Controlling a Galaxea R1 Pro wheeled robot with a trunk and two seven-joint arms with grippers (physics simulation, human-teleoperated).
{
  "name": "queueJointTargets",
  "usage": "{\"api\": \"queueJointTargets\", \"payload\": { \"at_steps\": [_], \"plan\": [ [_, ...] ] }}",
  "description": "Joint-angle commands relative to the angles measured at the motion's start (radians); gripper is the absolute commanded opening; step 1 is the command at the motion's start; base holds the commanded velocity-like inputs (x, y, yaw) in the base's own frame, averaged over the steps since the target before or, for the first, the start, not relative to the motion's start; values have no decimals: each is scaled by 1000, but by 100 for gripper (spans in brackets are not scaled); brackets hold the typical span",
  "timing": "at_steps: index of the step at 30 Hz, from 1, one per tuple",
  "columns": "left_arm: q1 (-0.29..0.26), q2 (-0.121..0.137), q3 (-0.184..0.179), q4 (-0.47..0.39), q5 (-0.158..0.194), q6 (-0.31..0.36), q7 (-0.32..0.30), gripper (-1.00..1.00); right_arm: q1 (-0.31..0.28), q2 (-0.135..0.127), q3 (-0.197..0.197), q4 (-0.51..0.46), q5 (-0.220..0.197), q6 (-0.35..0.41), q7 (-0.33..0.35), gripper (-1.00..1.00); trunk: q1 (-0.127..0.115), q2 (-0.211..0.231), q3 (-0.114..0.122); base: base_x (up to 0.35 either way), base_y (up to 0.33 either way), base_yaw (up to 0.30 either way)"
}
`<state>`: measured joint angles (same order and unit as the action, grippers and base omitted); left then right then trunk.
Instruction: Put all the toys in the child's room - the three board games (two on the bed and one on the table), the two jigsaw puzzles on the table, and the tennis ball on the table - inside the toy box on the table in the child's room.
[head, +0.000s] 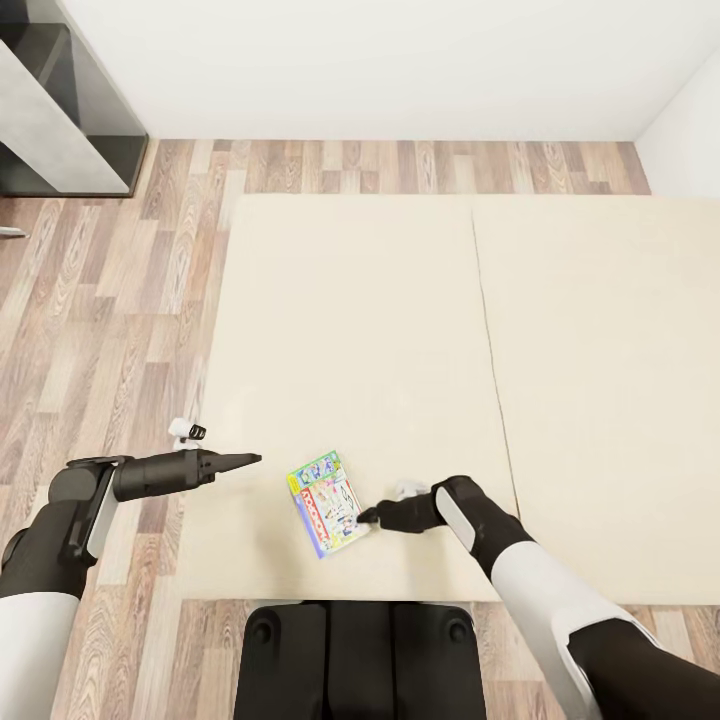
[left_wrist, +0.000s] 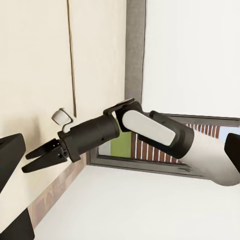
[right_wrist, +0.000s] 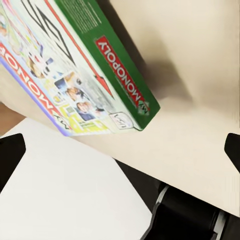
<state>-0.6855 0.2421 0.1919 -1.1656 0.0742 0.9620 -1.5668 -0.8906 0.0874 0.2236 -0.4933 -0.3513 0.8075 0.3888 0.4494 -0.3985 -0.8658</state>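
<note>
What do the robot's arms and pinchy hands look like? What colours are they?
Each arm is glossy white near the body, then black past the elbow, slimming into a dark tube. The left end effector tapers to thin black pointed fingers, and so does the right end effector. A little white camera block sits beside each wrist. No loose cables show.

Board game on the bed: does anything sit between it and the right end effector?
Nothing visible does. The right end effector is already at the near right corner of the board game, which lies flat on the bare bed.
</note>
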Motion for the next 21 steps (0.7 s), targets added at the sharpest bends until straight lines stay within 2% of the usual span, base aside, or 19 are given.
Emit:
{"api": "queueJointTargets", "payload": {
  "at_steps": [1,11,15,21],
  "plan": [
    [0,0,0,0,-1,11,-4,100,-1,0,2,-1,4,2,4,100,1,-2,-1,0,0,0],
    [0,0,-3,0,-1,9,-4,100,-45,3,3,-2,5,-8,-4,100,1,-2,-1,0,0,0],
    [0,0,-3,0,-1,2,-4,100,-48,21,5,-2,5,-54,-31,100,1,-2,-1,0,0,0],
    [0,0,1,0,-1,-11,-4,100,-48,33,45,-2,4,-95,-62,100,1,-2,-1,0,0,0]
  ]
}}
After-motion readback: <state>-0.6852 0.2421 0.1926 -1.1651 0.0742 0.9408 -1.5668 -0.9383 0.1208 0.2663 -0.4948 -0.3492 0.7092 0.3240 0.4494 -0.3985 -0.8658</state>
